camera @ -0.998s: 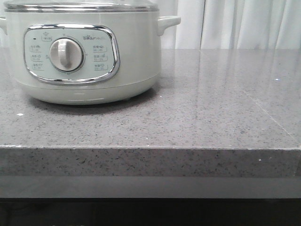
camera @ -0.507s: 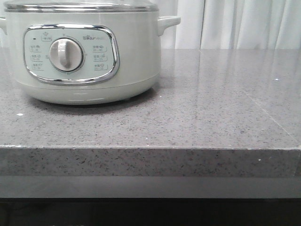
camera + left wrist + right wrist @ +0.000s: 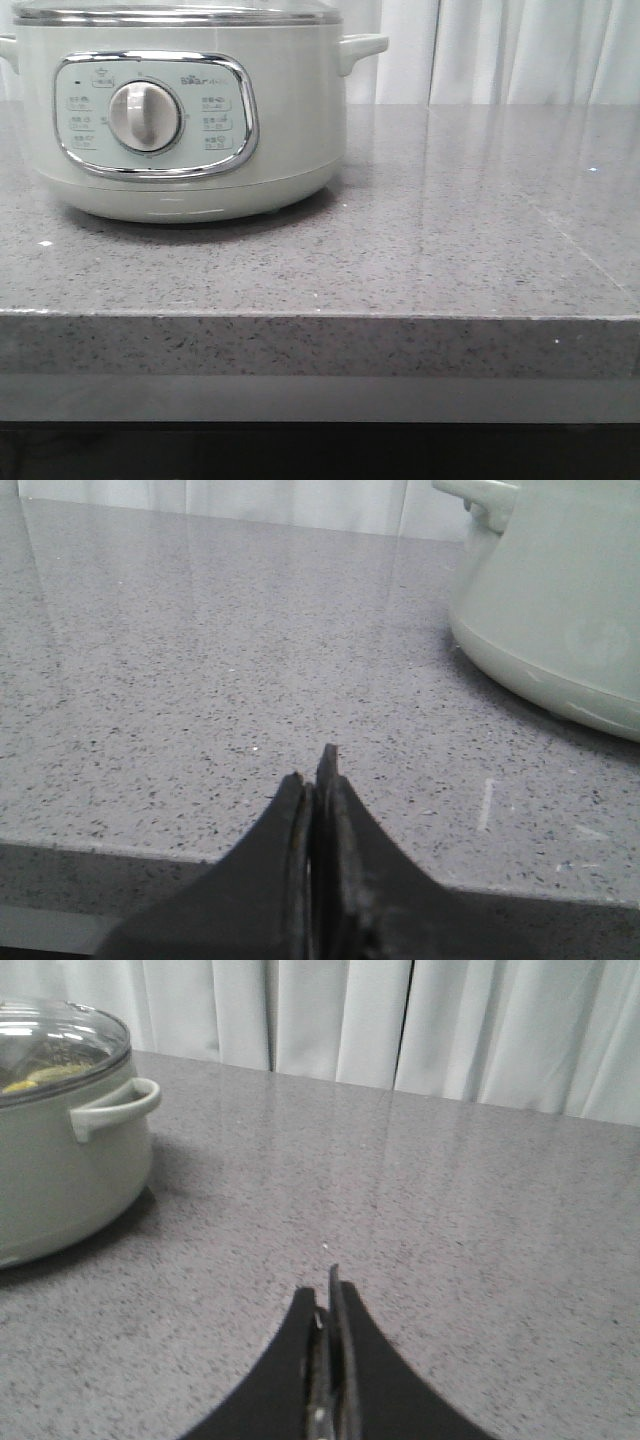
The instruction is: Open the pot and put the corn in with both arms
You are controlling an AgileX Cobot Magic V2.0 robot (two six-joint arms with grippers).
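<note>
White curtains (image 3: 520, 50) hang behind a grey speckled stone surface (image 3: 420, 250) that fills most of the front view and ends in a thick near edge. On the far left of this surface stands the pot (image 3: 290, 120), pale grey-green, with a chrome-framed control panel (image 3: 155, 115) and a round dial (image 3: 146, 116) facing the camera. A small side handle (image 3: 362, 47) sticks out on its right. Its lid (image 3: 55, 1045) is on, steel-rimmed with a glass top, and through the glass in the right wrist view something yellow shows faintly; I cannot tell what it is.

No arm shows in the front view. In the left wrist view the left gripper (image 3: 318, 780) has its dark fingers pressed together, holding nothing, above the near edge of the surface with the pot's wall near. In the right wrist view the right gripper (image 3: 326, 1305) likewise has its fingers pressed together and empty, over bare surface well apart from the pot.
</note>
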